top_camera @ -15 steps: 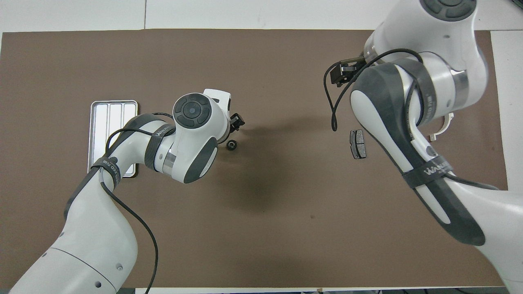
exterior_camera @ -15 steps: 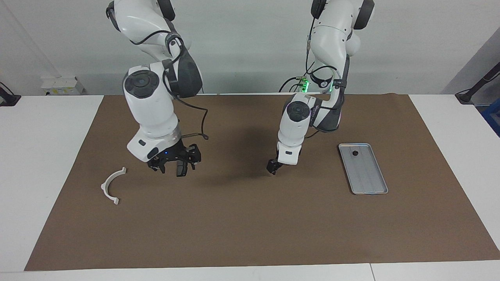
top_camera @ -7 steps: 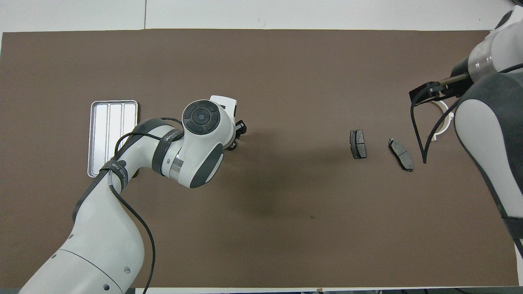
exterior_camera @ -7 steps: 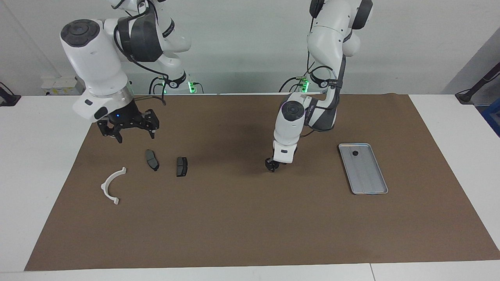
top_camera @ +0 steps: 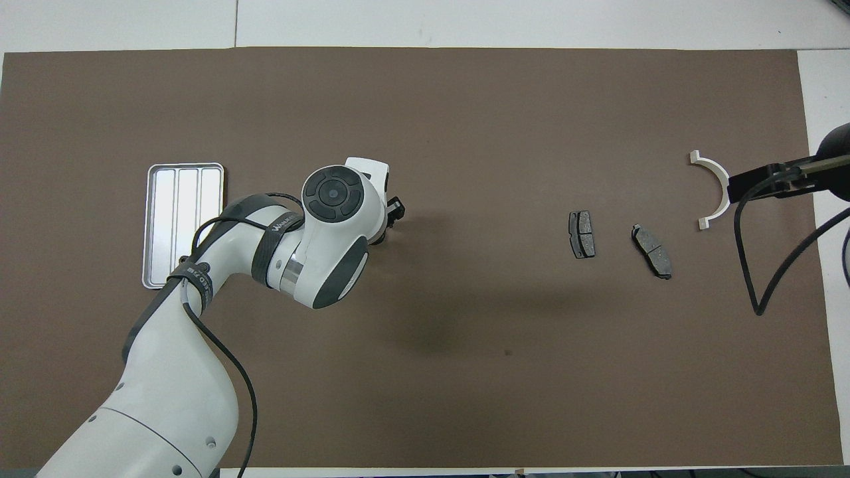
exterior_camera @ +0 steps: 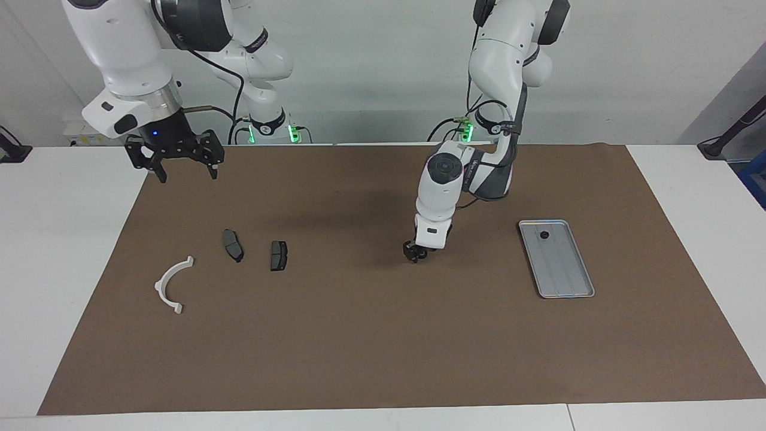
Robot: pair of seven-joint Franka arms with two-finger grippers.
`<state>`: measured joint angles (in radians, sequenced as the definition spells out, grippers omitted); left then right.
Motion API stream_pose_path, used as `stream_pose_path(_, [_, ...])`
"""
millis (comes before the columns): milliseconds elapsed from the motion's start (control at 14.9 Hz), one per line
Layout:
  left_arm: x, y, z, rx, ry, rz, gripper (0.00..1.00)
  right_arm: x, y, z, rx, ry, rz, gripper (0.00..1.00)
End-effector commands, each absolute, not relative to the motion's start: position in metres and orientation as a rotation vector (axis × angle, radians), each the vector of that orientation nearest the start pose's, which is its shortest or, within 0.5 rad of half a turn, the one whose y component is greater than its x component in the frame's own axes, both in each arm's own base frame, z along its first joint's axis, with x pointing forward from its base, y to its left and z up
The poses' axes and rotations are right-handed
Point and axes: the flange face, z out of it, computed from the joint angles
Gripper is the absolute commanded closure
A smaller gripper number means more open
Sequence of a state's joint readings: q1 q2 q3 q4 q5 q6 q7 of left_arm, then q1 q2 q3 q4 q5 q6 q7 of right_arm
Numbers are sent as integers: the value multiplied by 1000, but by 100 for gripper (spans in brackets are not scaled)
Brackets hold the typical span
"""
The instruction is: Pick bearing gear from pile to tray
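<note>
The pile lies toward the right arm's end: two dark grey brake pads [exterior_camera: 233, 245] [exterior_camera: 278, 255] and a white plastic arc [exterior_camera: 170, 284], also in the overhead view [top_camera: 582, 234] [top_camera: 651, 250] [top_camera: 712, 192]. The silver tray [exterior_camera: 565, 281] [top_camera: 182, 192] lies toward the left arm's end, with one small black round piece [exterior_camera: 544, 235] in it. My left gripper [exterior_camera: 413, 254] [top_camera: 394, 211] is low on the mat mid-table, between pile and tray. A small black gear [top_camera: 379, 239] peeks from under its wrist. My right gripper [exterior_camera: 179, 163] is open, empty and raised.
A brown mat [exterior_camera: 383, 347] covers most of the white table. The right gripper hangs over the mat, at the right arm's end. Its cable [top_camera: 757, 265] dangles over the mat near the arc.
My right arm has lifted and swung back toward the robots and its end of the table, uncovering both brake pads. My left gripper has shifted slightly toward the pile, staying low.
</note>
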<state>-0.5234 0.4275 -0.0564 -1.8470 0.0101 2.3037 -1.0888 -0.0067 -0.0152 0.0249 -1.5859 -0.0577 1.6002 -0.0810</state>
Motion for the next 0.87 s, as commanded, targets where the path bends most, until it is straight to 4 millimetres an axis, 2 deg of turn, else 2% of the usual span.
stream_pose_path(0, [534,-348,298,-3060,-821,-45,45,535,4,635,-3152,-167,-11,0])
stream_pose_path(201, [533,-349,297,-3060,-831,-48,46,532,3,631,-3137,-157,38,0])
stream_pose_path(804, [532,-352,295,-3063,-843,-58,48,539,6,622,-3137,-120,51,0])
